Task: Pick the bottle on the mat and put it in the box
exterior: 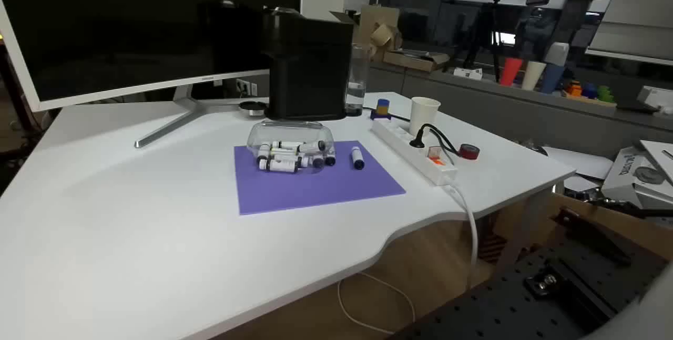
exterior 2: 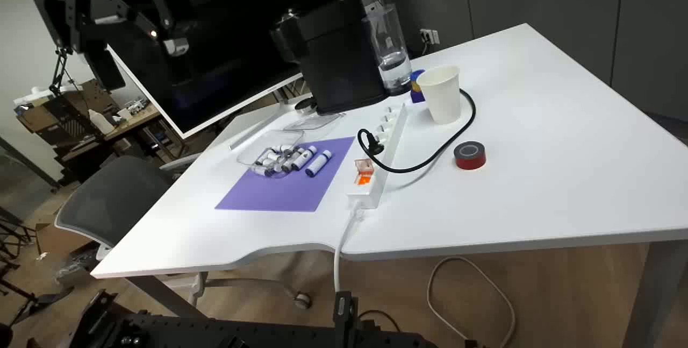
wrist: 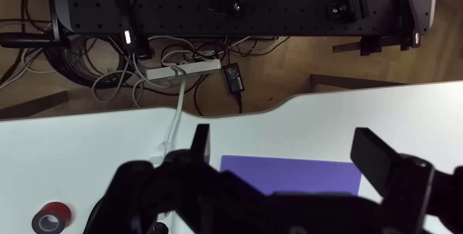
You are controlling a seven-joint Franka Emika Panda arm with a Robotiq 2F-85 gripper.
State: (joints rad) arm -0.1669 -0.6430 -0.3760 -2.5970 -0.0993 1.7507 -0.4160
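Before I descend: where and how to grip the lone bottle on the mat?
Probably the bottle at mid-length, from above, closing across its width: it's slim, lies on its side, and sits apart from the other bottles.

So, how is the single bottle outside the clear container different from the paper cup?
The single bottle lies on its side; the paper cup stands upright. The bottle is slim with a dark end; the cup is wider and plain. The bottle rests on the purple mat, the cup on the white table. Both show white.
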